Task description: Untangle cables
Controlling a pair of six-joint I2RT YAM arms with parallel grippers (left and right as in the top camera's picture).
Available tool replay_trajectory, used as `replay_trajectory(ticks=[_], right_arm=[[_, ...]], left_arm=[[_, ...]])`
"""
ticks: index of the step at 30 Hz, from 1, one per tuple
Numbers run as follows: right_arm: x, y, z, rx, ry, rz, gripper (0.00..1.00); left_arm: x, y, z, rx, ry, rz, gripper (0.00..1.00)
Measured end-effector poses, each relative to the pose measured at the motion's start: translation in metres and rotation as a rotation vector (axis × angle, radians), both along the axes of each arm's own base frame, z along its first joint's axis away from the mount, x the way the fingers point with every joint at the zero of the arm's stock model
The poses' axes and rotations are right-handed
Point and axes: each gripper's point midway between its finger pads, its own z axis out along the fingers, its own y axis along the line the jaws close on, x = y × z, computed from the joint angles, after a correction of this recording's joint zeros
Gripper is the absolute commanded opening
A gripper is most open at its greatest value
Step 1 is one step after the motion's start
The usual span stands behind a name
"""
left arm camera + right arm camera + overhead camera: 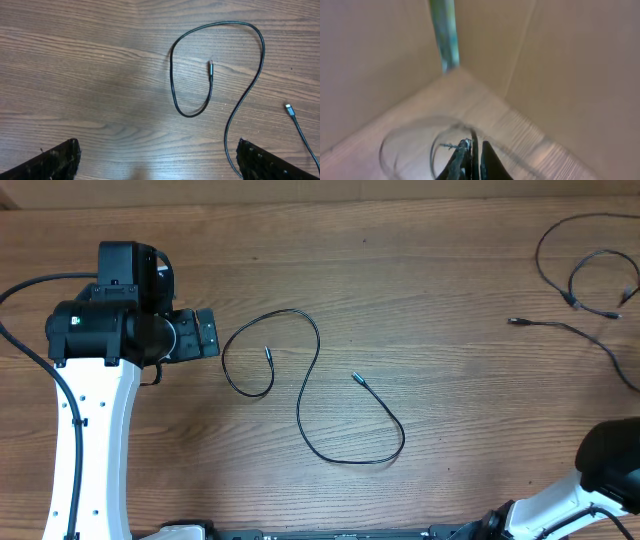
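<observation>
A cable (171,70) is laid in loops on the table (450,240). The left tool (157,160) is spread wide, empty. The right tool (474,160) is nearly closed; any hold cannot be told.

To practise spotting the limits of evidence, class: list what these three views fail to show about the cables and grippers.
1. Right wrist view: blur smears the cable loops; whether the right gripper holds one is unclear.
2. Overhead: the far-right cables run off the right edge.
3. Left wrist view: the bottom edge cuts off the fingers of the left gripper.
</observation>
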Motion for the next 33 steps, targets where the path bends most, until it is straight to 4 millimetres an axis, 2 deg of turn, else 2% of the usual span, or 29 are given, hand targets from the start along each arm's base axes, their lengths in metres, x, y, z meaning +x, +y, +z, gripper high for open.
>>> replay_trajectory(ticks=[1, 3, 6, 10, 13, 14, 15, 16, 17, 18, 19, 21, 26, 33], right_arm=[[0.000, -0.001, -0.020, 0.041, 0.023, 0.004, 0.50], [0.002, 0.002, -0.047, 0.095, 0.048, 0.030, 0.67], [0.003, 0.011, -0.071, 0.157, 0.078, 0.069, 0.87], [0.013, 0.031, -0.078, 0.240, 0.055, 0.168, 0.95], [0.019, 0.059, -0.084, 0.346, 0.042, 0.289, 1.00], [0.022, 0.075, -0.086, 0.395, 0.035, 0.355, 1.00], [0.023, 0.080, -0.087, 0.408, 0.035, 0.380, 1.00], [0.026, 0.096, -0.091, 0.444, 0.040, 0.442, 1.00], [0.028, 0.121, -0.100, 0.492, 0.060, 0.524, 1.00], [0.029, 0.131, -0.105, 0.509, 0.074, 0.553, 1.00], [0.031, 0.160, -0.117, 0.545, 0.110, 0.628, 1.00], [0.034, 0.192, -0.131, 0.566, 0.152, 0.707, 1.00], [0.034, 0.290, -0.168, 0.601, 0.263, 0.924, 1.00], [0.028, 0.397, -0.201, 0.564, 0.315, 1.163, 1.00]], left_arm=[[0.000, 0.000, 0.000, 0.000, 0.000, 0.000, 1.00], [0.000, 0.000, 0.000, 0.000, 0.000, 0.000, 1.00], [0.000, 0.000, 0.000, 0.000, 0.000, 0.000, 1.00], [0.000, 0.000, 0.000, 0.000, 0.000, 0.000, 1.00], [0.000, 0.000, 0.000, 0.000, 0.000, 0.000, 0.99], [0.000, 0.000, 0.000, 0.000, -0.001, 0.000, 0.99], [0.000, 0.000, 0.000, 0.000, 0.000, 0.000, 0.99], [0.000, 0.000, 0.000, 0.000, 0.000, 0.000, 0.99], [0.000, 0.000, 0.000, 0.000, 0.000, 0.000, 0.99], [0.000, 0.000, 0.000, 0.000, -0.001, 0.000, 0.99], [0.000, 0.000, 0.000, 0.000, 0.000, 0.000, 0.99], [0.000, 0.000, 0.000, 0.000, -0.001, 0.000, 1.00], [0.000, 0.000, 0.000, 0.000, 0.000, 0.000, 0.99], [0.000, 0.000, 0.000, 0.000, 0.000, 0.000, 0.99]])
